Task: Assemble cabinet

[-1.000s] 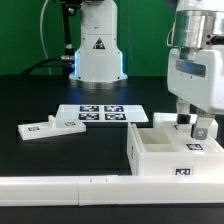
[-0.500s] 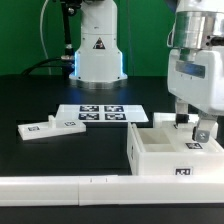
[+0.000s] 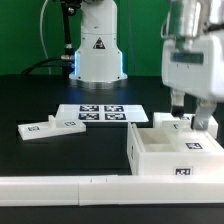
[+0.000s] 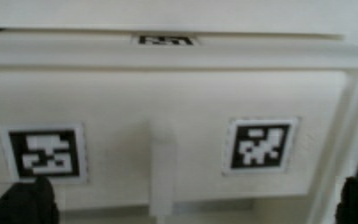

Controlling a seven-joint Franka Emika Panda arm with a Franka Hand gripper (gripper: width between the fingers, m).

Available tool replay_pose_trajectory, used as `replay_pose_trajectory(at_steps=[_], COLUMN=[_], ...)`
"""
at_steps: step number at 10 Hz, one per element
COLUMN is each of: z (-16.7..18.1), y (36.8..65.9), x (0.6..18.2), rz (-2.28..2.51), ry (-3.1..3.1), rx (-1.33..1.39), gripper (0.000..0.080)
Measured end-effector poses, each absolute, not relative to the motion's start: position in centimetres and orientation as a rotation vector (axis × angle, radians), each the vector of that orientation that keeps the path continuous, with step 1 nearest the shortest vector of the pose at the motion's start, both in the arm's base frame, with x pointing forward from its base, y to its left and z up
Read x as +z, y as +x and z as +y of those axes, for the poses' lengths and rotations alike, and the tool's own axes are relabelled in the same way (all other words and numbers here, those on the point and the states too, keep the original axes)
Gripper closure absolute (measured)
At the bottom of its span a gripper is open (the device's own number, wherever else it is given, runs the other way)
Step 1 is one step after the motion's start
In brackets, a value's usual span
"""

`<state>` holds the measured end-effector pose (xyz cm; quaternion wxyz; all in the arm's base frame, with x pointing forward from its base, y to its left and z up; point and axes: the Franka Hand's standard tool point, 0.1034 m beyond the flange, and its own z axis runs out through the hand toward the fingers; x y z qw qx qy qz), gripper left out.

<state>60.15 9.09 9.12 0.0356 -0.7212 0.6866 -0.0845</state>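
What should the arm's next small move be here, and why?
Probably lift clear of the cabinet box to head for the loose panel on the exterior view's left: the gripper hangs open and empty over the box, and that panel lies apart, unattached.

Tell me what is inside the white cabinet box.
Inside the cabinet box, the wrist view shows a dividing wall with a square tag on each side. In the exterior view, the open gripper covers the rear part.

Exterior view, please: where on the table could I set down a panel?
Bare table at the exterior view's left, beyond the flat panel; also the strip between it and the rail. Crowded: the cabinet box under the tool.
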Motion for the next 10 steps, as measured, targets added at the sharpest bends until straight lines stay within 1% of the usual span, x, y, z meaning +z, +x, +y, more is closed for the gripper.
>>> replay_pose_trajectory(at_steps=[1,2,4,6,8,9,10], z=[8.3,7.9,8.0,7.7,4.9,2.7,1.1], y=[60.4,60.2,60.2,60.3,60.8,59.8,57.1], x=[10.7,11.2,10.9,11.0,12.5,12.5,10.9], rz=[2.079,2.073,2.076,2.042,1.851,1.774,1.721], ry=[-2.215,-2.211,-2.215,-2.250,-2.388,-2.422,-2.468], rx=[-0.262,-0.258,-0.259,-0.265,-0.349,-0.427,-0.533], gripper=[0.0003,0.0003,0.0003,0.0003,0.0003,0.0003,0.0003])
